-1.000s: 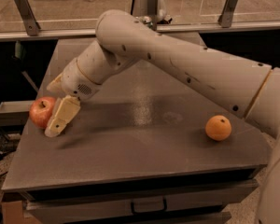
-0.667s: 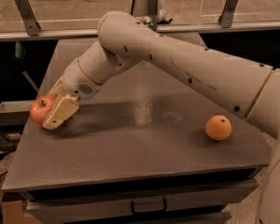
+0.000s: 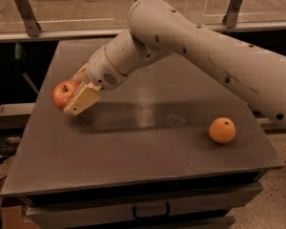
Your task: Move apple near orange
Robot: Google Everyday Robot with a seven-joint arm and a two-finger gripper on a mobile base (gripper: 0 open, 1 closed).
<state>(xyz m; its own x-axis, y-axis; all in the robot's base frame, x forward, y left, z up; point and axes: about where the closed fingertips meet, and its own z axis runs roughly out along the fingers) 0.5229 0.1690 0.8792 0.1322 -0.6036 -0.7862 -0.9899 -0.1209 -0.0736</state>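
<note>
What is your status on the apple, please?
Gripper at left of table, shut on apple. Orange sits far right, apart. No obstacle seen between them.

Orange [image 3: 222, 130] on table [image 3: 133, 156]; end effector [image 3: 71, 101] at apple [image 3: 61, 92]

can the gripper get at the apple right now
Looks like yes: the gripper seems closed on the apple at the table's left edge, nothing between them. The orange lies well apart, to the right.
</note>
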